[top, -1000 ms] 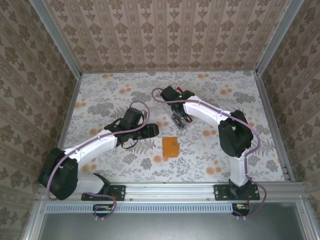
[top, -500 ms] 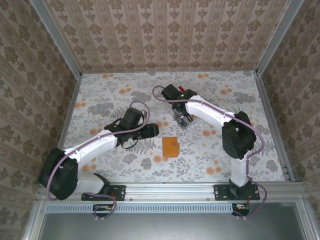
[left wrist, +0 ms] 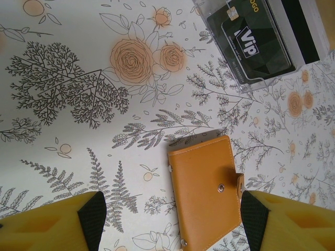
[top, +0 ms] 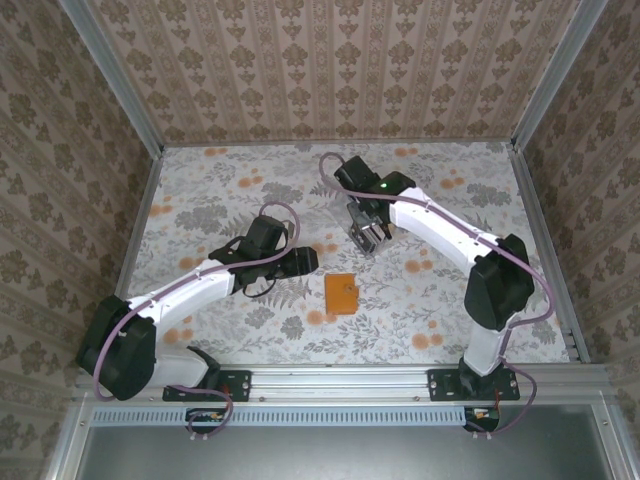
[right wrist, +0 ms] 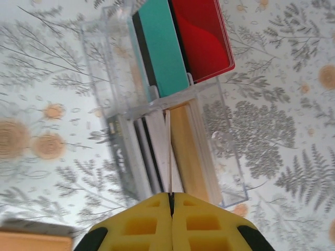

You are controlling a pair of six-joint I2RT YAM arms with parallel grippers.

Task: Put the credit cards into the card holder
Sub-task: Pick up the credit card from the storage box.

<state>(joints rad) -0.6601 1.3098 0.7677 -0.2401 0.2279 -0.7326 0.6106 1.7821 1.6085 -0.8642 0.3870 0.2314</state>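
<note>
The orange-tan card holder lies closed but unsnapped on the floral table, also seen from above as the card holder. My left gripper hangs open over it, one finger on each side, touching nothing. My right gripper is shut on a thin pale card seen edge-on, held over a clear plastic box. In that box lie a teal card, a red card, a beige card and pale and dark ones. A black VIP card shows in the box's end.
The clear box sits just behind the card holder, under my right gripper. My left gripper is to the holder's left. Patterned walls and metal rails close in the table on three sides.
My right arm has swung its elbow out to the right and the gripper has shifted slightly back over the box, still pinching the card. The left arm and card holder have not moved.
</note>
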